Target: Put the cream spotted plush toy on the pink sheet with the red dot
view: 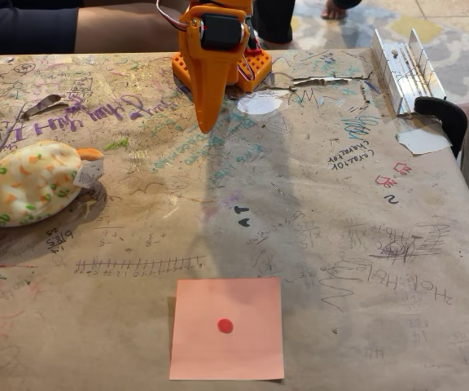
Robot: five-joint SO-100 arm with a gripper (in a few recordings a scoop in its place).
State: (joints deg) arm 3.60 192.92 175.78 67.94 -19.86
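Note:
The cream spotted plush toy (29, 182) lies on its side at the left edge of the table, green and orange spots showing, a white tag at its right end. The pink sheet with the red dot (226, 328) lies flat at the near middle of the table, nothing on it. My orange gripper (207, 122) hangs at the far middle, tip pointing down above the table, well right of the toy and far behind the sheet. Its fingers look pressed together into one point with nothing between them.
The table (332, 244) is covered in scribbled brown paper. A metal rail (404, 69) lies at the far right beside a dark chair arm (442, 114). White paper scraps (260, 103) lie near the arm's base and at the right. A person sits behind the table.

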